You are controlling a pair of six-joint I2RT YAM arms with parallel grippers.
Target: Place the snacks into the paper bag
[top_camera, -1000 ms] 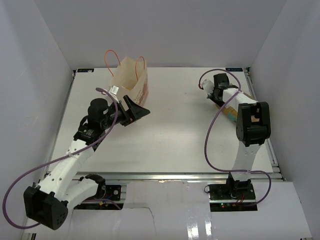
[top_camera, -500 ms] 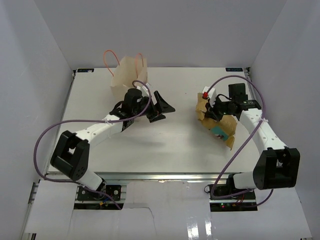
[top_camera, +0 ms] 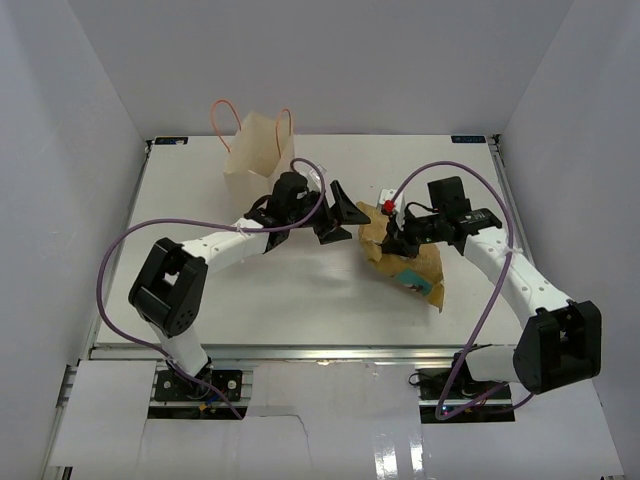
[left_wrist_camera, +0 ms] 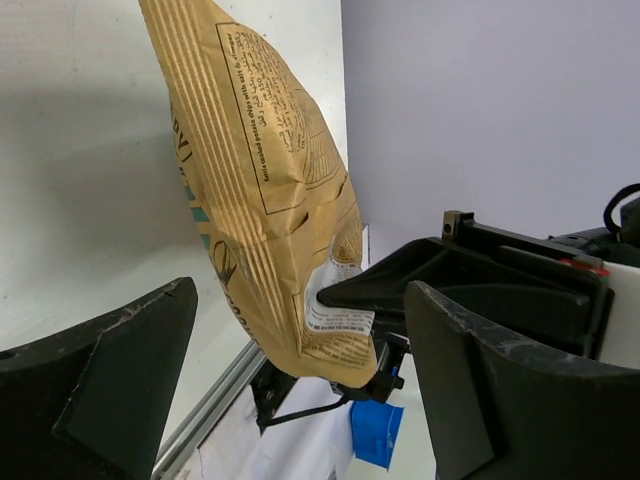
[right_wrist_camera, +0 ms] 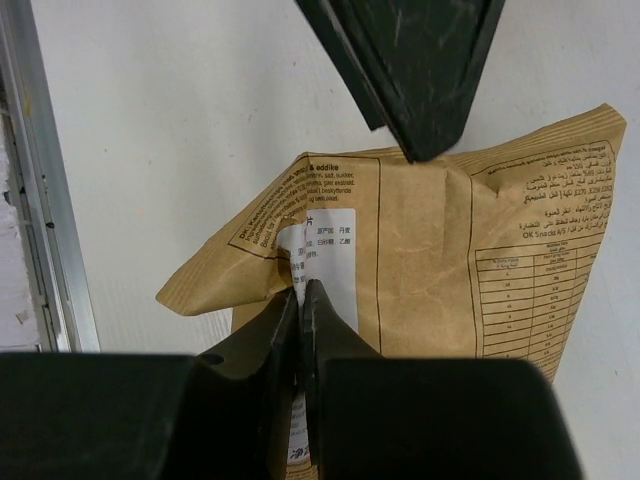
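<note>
A: Right claw: we see it pinched tight on the pouch, at its white label.
B: And our left claw?
A: Wide, holding nothing, just beside the pouch, mid-worktop. We see the bag upright at the back left, well apart.

Pouch lower part hidden behind right end effector.

far left: cream paper bag upright | centre: left gripper, jaws spread, just left of tan-brown pouch | right gripper pinching pouch's far edge
</note>
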